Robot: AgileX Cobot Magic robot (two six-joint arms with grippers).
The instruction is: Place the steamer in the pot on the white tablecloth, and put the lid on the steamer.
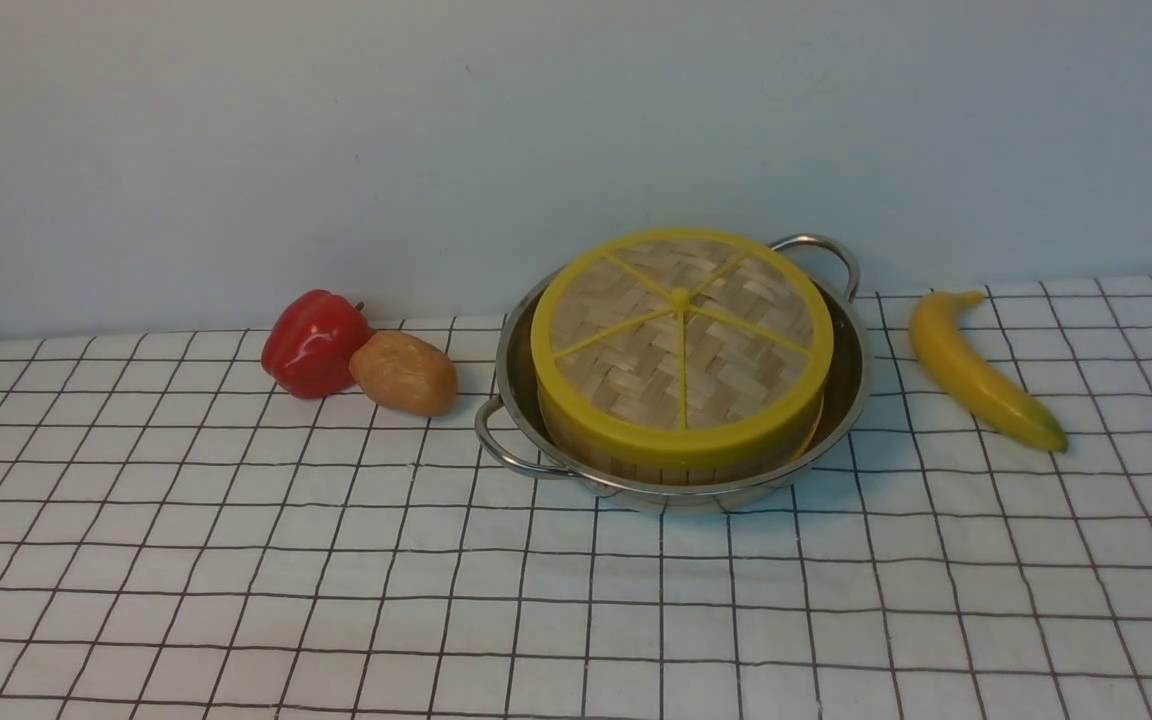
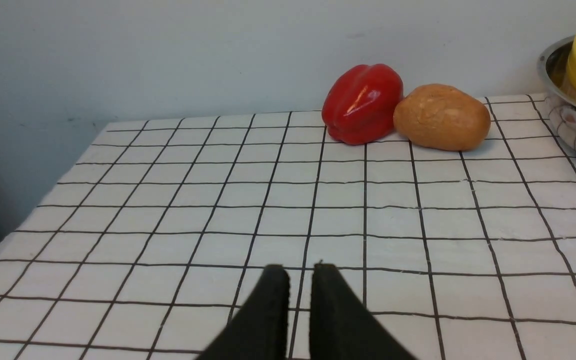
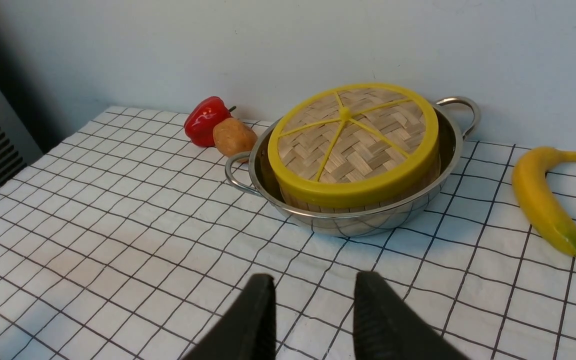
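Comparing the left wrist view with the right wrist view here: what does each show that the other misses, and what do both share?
Only the left wrist view shows the left gripper, jaws nearly closed and empty. Only the right wrist view shows the yellow banana, the whole woven bamboo lid on the bamboo steamer, and the open right gripper. Both show the red bell pepper, brown potato, steel pot and gridded white tablecloth.

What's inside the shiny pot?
The pot holds the steamer, of which only a strip of wooden wall shows. The lid sits on top and covers it, so whatever is inside the steamer cannot be seen.
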